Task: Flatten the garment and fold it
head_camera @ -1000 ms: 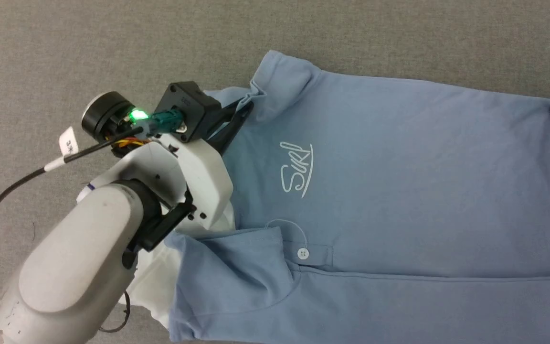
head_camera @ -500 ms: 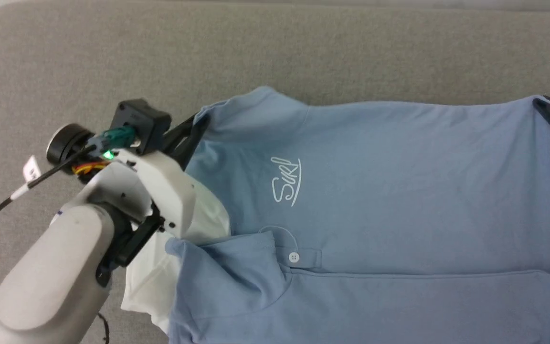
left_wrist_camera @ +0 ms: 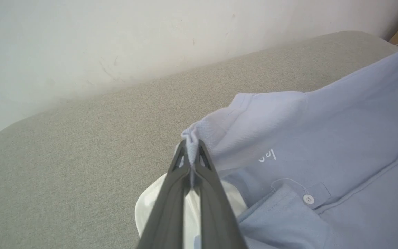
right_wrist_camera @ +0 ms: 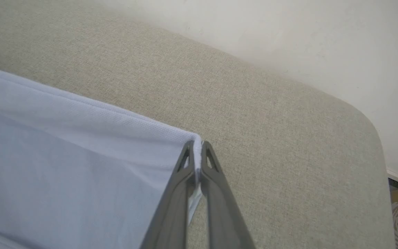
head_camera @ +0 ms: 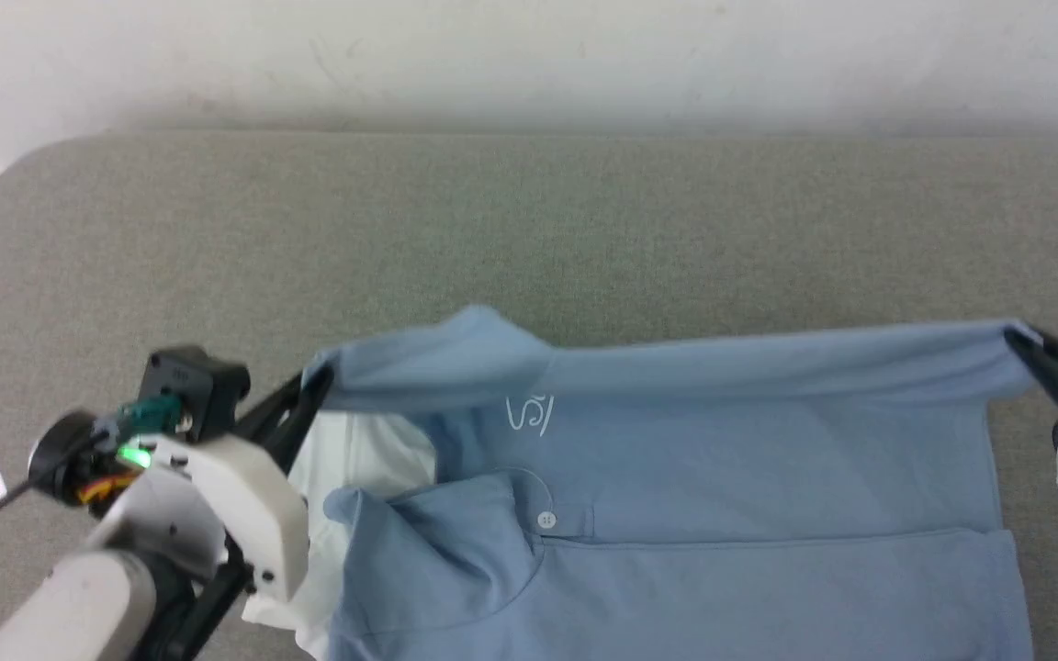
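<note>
While the grey cloth-covered surface (head_camera: 529, 229) runs back to a pale wall (head_camera: 529, 55), the garment (head_camera: 722, 459) lies across its near half, light blue, with the neck end toward the robot's left and the hem end toward its right. The near part rests flat on the surface. The far edge is stretched in a line between the two grippers and curls over toward the robot.

The left gripper (head_camera: 309, 395) is pressed together on the far left corner of the garment, by the shoulder; in the left wrist view a small ridge of blue cloth stands out above its closed fingertips. The right gripper (head_camera: 1020, 344) is likewise pinched on the far right corner, and in the right wrist view the cloth's edge sits squeezed between its tips.

The white collar (head_camera: 359, 450) lies spread just beside the left gripper, below it in the head view. The white logo (head_camera: 531, 415) is half covered by the curled-over edge. One white button (head_camera: 545, 520) shows on the placket, near the logo.
</note>
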